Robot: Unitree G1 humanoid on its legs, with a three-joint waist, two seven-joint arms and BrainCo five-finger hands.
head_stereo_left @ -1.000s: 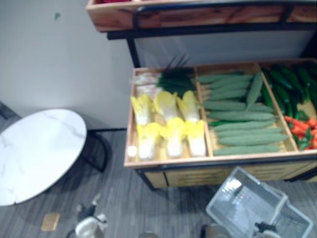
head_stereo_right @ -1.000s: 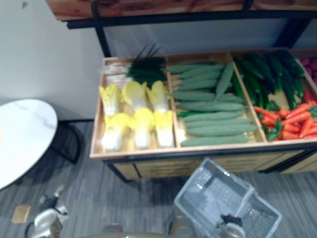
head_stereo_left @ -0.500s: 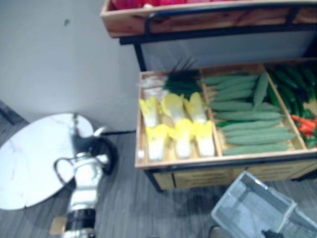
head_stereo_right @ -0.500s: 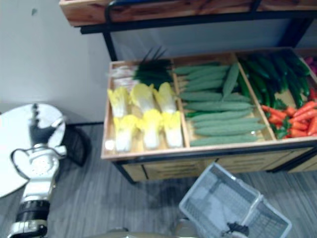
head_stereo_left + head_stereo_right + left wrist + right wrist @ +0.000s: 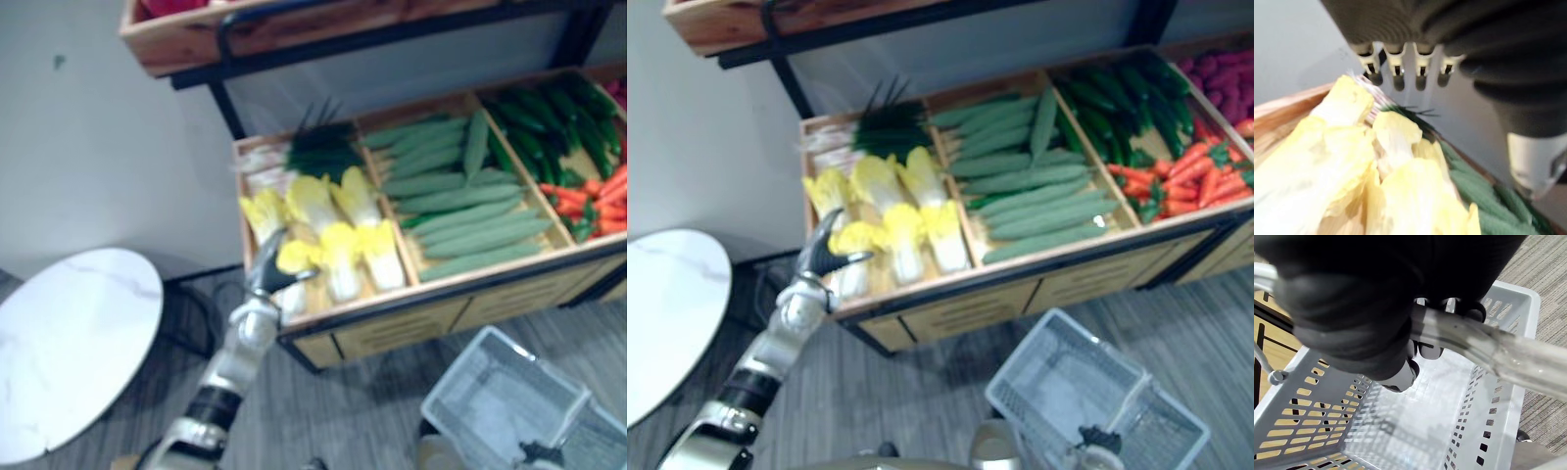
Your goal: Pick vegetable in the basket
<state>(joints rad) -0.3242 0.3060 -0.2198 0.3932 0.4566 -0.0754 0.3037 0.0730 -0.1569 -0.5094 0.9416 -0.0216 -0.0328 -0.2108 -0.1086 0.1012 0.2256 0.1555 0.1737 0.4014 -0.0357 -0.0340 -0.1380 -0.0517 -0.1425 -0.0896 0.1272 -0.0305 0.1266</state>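
- The white table point(image 5: 69, 333) stands far left, well apart from the work, and I leave it alone.
- My left hand point(image 5: 266, 274) is up at the front left corner of the crate point(image 5: 470, 279), over the cabbages point(image 5: 338, 235). I judge that's the vegetable to take, being the nearest to that arm.
- Its fingers point(image 5: 1396, 73) are straight and set wide from the thumb, empty, just above the yellow leaves. I can't see any contact yet.
- The cabbages all lie in the crate's left compartment, and none is in the basket.
- Green gourds point(image 5: 460, 201) fill the middle compartment, with carrots point(image 5: 607, 196) further right.
- The basket point(image 5: 495, 397) hangs low in front of the crate, mouth up and empty, placed to receive a drop.
- My right hand point(image 5: 1352, 298) is clenched round the basket's handle point(image 5: 1498, 355), carrying it.
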